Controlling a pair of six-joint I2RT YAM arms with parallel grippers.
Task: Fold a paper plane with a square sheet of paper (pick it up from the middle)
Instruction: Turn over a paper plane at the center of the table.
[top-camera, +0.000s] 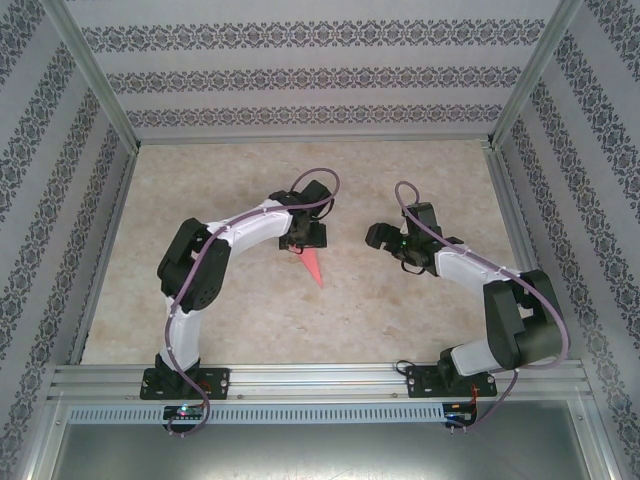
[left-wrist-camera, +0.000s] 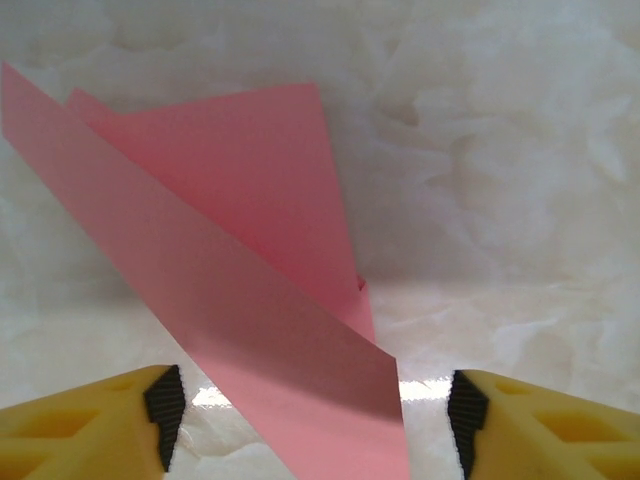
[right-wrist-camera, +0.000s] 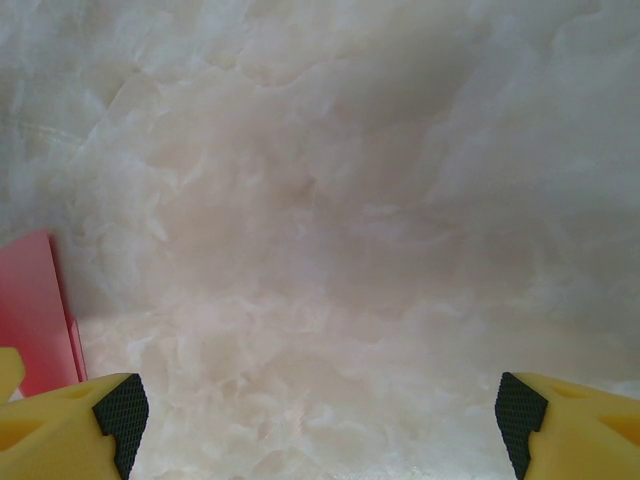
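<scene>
The square sheet of paper lies on the table folded into a slim salmon-pink paper plane, its tip pointing toward the near edge. My left gripper hangs over its wide end. In the left wrist view the folded paper runs diagonally between my left gripper's jaws, which stand open, and both black pads are clear of the paper. My right gripper hovers to the right of the plane, open with bare table between its fingers. A pink edge of the plane shows at the left of the right wrist view.
The marbled beige tabletop is fenced by aluminium rails and patterned walls. Both arm bases sit on the near rail.
</scene>
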